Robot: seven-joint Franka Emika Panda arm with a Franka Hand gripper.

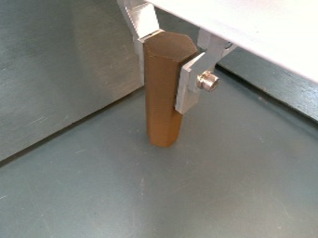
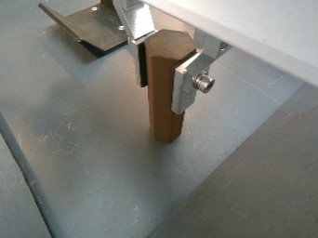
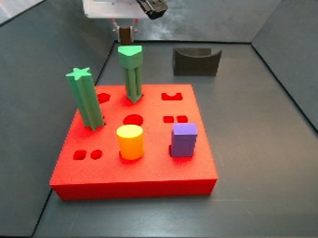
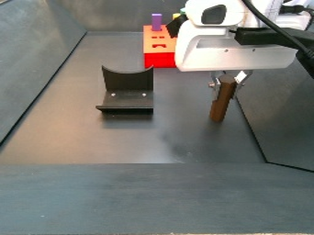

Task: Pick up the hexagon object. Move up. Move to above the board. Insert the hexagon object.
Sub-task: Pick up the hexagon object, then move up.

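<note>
Pincer (image 2: pixel 168 58): clamped on one upright hexagon object (image 2: pixel 165 88), base on desk (image 2: pixel 99 177) | Board (image 3: pixel 130 181): one, carrying two green pegs (image 3: pixel 130 72) | Fixture (image 4: pixel 124 89): one

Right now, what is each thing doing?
Gripper: shut on the hexagon, away from the board.
Hexagon: upright, held at its top.
Board: holds two green pegs, a yellow piece and a purple piece.
Fixture: empty.
</note>
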